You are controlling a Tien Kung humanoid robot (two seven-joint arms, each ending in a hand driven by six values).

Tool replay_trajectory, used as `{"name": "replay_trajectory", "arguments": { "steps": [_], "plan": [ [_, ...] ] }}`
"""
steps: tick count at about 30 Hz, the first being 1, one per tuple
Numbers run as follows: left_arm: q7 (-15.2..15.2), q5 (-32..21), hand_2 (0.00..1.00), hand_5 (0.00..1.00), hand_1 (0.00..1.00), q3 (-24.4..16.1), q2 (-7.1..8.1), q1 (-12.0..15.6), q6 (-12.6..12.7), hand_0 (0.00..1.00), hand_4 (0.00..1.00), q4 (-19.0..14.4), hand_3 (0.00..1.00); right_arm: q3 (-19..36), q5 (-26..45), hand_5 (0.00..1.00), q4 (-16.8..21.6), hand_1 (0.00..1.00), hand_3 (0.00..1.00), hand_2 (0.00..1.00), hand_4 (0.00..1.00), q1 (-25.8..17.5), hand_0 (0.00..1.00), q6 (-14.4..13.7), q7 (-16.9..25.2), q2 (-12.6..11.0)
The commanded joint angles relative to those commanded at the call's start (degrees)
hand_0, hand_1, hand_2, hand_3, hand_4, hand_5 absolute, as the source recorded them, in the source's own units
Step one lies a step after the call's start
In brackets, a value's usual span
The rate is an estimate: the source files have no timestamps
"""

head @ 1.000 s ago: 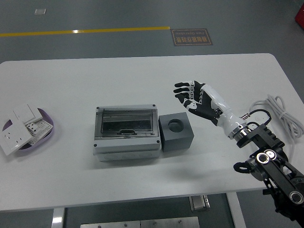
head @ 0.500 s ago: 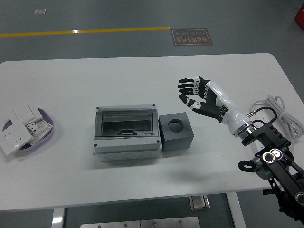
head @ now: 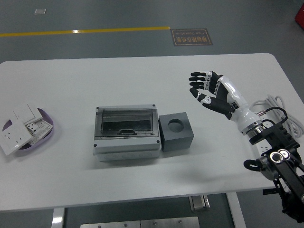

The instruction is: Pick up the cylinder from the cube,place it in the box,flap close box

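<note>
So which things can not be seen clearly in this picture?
- Head view: inside of the box, blurred by its clear, reflecting lid.
- Bottom of the hole in the cube, dark; no cylinder shows.
- Switches in the tray, too small.
- Left arm, outside the frame.
- Right hand holds nothing.

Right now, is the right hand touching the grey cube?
Apart. The head view shows the right hand open, up and to the right of the cube, with bare white table between them.

Closed grey box point(head: 126, 134) touching holed dark cube point(head: 176, 132).
</note>
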Motion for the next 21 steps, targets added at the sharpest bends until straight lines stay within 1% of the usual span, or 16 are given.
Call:
{"name": "replay_trajectory", "arguments": {
  "steps": [3,4,9,14,21],
  "plan": [
    [-0.01,0.17,0.677,0.32,0.673,0.09,0.37,-0.15,0.03,0.637,0.764,0.0,0.71,-0.54,0.09,0.242,-0.18,0.697,0.7,0.709,0.729,0.34,0.717,0.36,0.35,0.33],
    [-0.05,0.15,0.677,0.319,0.674,0.15,0.46,-0.2,0.04,0.637,0.765,0.0,0.71,-0.64,0.09,0.231,-0.19,0.693,0.697,0.706,0.743,0.37,0.71,0.41,0.4,0.45],
    [-0.18,-0.02,0.677,0.319,0.674,0.45,0.78,-0.42,0.14,0.637,0.765,0.0,0.71,-0.58,0.32,0.231,-0.37,0.693,0.697,0.706,0.743,-0.14,0.71,0.57,0.48,1.08],
    [-0.07,0.1,0.678,0.32,0.674,0.11,0.89,-0.29,0.28,0.637,0.765,0.0,0.711,-0.18,0.6,0.231,-0.5,0.692,0.695,0.704,0.749,-0.64,0.704,0.61,0.63,1.14],
    [-0.22,-0.4,0.677,0.319,0.674,0.13,0.66,-0.31,0.43,0.637,0.765,0.0,0.711,-0.48,1.21,0.234,-0.86,0.692,0.696,0.704,0.751,-0.62,0.701,0.38,1.2,1.55]
  ]
}}
